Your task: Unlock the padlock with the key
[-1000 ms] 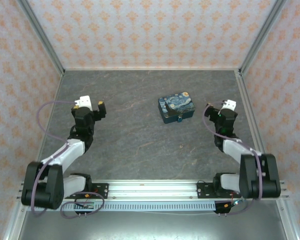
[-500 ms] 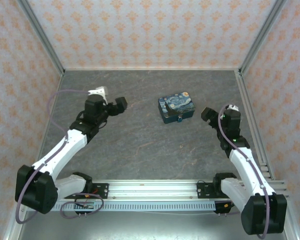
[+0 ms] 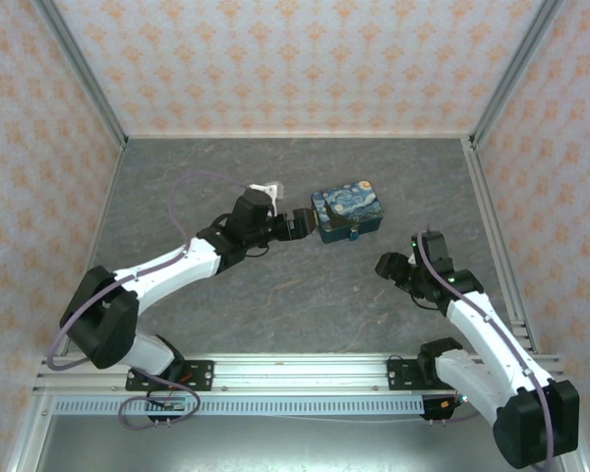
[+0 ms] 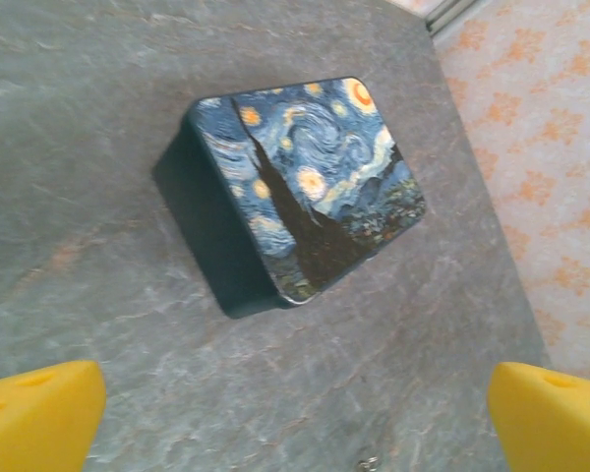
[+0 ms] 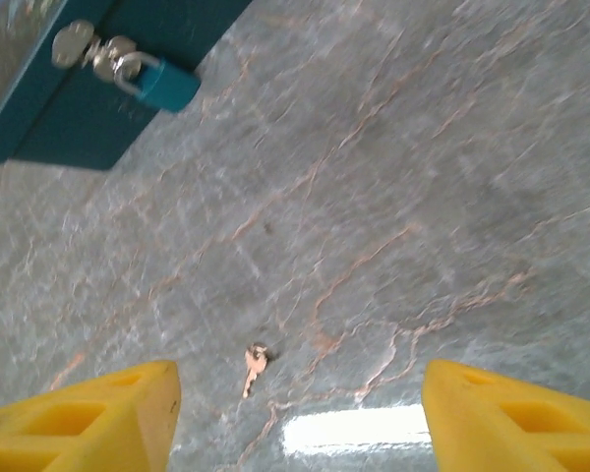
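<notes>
The small teal padlock (image 5: pixel 162 84) hangs by its metal shackle from the hasp on the dark-blue starry tin (image 3: pixel 347 211), on the tin's near side (image 3: pixel 352 234). The tiny key (image 5: pixel 253 366) lies flat on the grey table in front of the tin, apart from both. My right gripper (image 5: pixel 300 423) hovers open just behind the key, with its yellow fingers (image 5: pixel 88 423) wide on either side; from above the right gripper (image 3: pixel 386 265) sits right of the key. My left gripper (image 3: pixel 303 224) is open at the tin's left end, and in its wrist view the tin (image 4: pixel 305 187) lies ahead.
The table (image 3: pixel 275 285) is grey stone-patterned, walled by patterned panels with metal posts. An aluminium rail (image 3: pixel 295 372) carrying both arm bases runs along the near edge. A small metallic speck (image 4: pixel 369 462) lies on the table below the tin in the left wrist view.
Both arms have swung inward from the table's sides. The left gripper reached right up to the tin's left end; the right gripper came down and left toward the key.
</notes>
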